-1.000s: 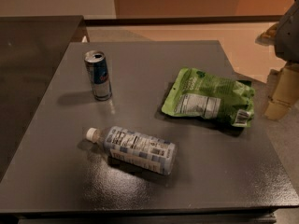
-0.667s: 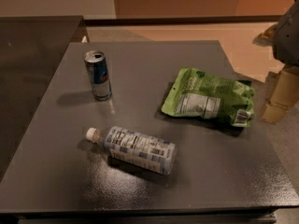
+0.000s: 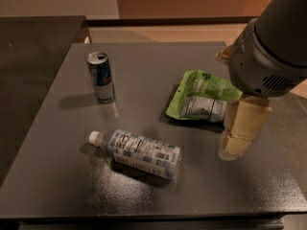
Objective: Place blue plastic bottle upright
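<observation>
Currently on bench [image 3: 57,176]: bottle, can, green pouch.
Bottle [image 3: 139,149]: on its side near the front, white cap pointing left, pale blue-and-white label; contents unclear.
Can [image 3: 101,77]: upright, back left.
Pouch [image 3: 199,96]: flat, right.
Gripper [image 3: 234,147]: moved in from the right edge, now just beside pouch; open, holding nothing.
Unmoved: bottle, can, pouch.

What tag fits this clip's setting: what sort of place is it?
Probably an office break area or test lab: a dark table with drink can, green snack bag and blue plastic bottle lying down; the gripper hangs beside the bag.
</observation>
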Robot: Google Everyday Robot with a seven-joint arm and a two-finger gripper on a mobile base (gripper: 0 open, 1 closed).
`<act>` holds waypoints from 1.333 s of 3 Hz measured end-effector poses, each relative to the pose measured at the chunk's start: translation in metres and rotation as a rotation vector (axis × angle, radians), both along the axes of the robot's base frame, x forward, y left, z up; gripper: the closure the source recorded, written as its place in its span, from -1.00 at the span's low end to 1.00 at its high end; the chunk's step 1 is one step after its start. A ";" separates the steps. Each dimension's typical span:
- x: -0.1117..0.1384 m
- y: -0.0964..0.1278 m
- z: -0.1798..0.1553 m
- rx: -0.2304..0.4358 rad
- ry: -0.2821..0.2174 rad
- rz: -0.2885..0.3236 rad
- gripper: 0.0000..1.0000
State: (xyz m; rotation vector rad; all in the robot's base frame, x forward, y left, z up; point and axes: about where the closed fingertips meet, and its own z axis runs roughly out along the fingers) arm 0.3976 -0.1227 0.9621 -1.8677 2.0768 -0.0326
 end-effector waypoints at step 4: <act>0.003 0.133 -0.057 -0.139 0.060 -0.035 -1.00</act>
